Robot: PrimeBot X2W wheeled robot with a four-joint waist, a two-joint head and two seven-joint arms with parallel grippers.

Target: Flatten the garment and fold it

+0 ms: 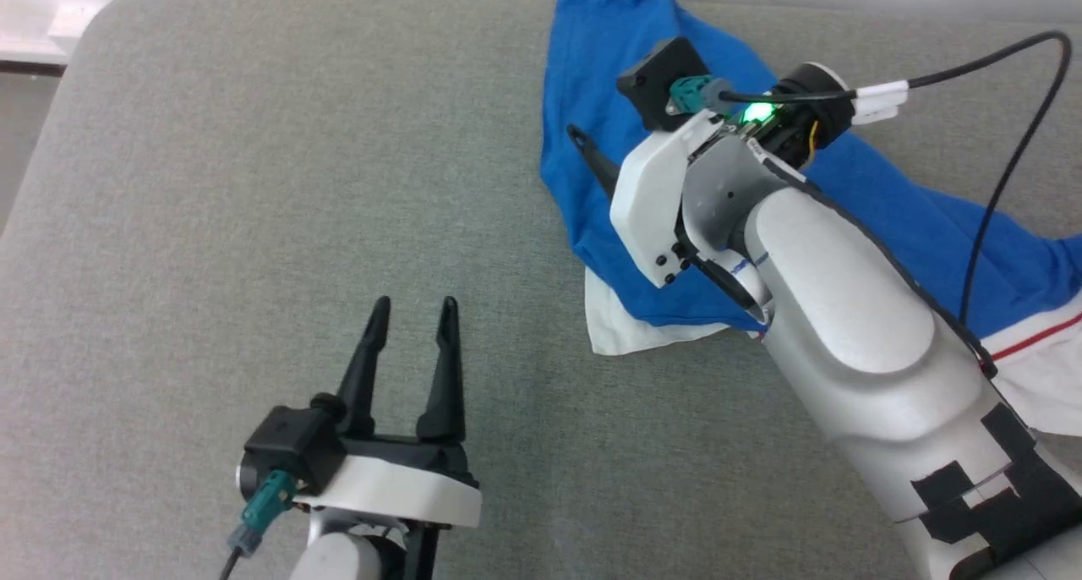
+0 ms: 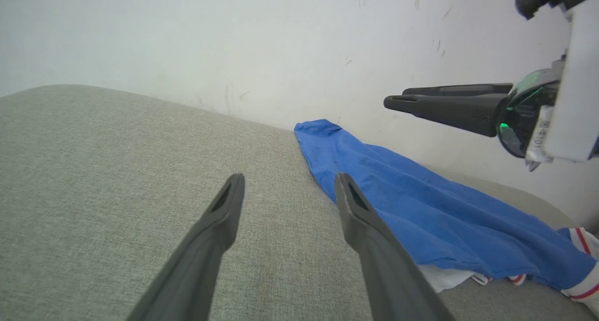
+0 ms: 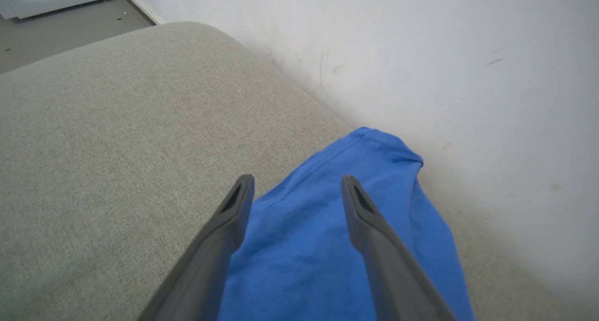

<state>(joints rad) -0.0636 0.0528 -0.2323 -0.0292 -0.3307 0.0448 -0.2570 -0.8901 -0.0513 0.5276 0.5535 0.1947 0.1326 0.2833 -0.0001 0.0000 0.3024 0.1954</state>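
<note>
A: Where's the royal-blue jersey T-shirt (image 2: 430, 218) with white sleeves?

B: Bunched along the grey woven cushion (image 1: 254, 183), at its far edge, rightward. It looks soft, light and limp, so I'd pinch a hem corner. Above it the right gripper (image 3: 295, 190) is spread and empty; the left gripper (image 1: 414, 309) is spread too.

Light is bright, soft and even, casting only faint shadows on the grey cushion (image 1: 254, 225). The white wall (image 3: 421, 54) looks washed out. Wrist views bow the cushion's far edge; a green lamp (image 1: 758, 112) glares.
</note>
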